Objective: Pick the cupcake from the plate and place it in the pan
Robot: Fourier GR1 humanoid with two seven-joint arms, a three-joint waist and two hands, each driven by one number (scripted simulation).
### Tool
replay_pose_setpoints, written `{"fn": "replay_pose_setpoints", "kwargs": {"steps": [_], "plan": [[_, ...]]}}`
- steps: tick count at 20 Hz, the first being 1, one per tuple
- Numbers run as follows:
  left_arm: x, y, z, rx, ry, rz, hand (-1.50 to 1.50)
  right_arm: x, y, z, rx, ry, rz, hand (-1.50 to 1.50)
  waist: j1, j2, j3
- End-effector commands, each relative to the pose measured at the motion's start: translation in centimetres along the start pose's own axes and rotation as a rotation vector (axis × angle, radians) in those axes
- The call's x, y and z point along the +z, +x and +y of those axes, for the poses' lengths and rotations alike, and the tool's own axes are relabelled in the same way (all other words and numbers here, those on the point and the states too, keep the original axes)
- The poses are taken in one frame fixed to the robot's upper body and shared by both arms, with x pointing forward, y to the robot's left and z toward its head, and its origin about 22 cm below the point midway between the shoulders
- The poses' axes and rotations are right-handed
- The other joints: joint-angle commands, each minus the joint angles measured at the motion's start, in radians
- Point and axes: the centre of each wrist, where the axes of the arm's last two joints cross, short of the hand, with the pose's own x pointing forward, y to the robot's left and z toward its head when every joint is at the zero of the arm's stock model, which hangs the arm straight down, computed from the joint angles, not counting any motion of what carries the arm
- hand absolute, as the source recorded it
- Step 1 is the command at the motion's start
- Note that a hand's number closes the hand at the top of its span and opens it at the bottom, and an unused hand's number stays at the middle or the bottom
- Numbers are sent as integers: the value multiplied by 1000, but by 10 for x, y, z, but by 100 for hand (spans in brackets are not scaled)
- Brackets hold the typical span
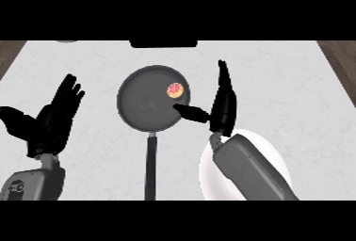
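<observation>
You had the cupcake [174, 90] lying in the pan [142, 106]; your right hand [224, 106] hung beside it, fingers straight, your left hand [52, 117] resting spread

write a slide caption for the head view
Cupcake sits in the pan; open right hand beside it.

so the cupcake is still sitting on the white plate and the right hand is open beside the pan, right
Not quite. The head view shows the cupcake lying in the pan, not on the white plate. The right hand is indeed open beside the pan.
</observation>
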Motion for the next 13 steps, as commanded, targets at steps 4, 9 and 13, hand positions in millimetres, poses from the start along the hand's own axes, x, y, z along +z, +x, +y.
{"fn": "replay_pose_setpoints", "kwargs": {"steps": [4,9,13], "plan": [[2,-2,5,10,12,-6,0,59,-22,-67,-143,76,-65,-150,-3,0,-1],[13,5,-2,2,8,1,0,86,-29,-102,-111,61,-71,-150,7,2,-1],[7,8,6,-3,2,-3,0,87,-36,-80,-87,59,-65,-150,12,4,-2]]}}
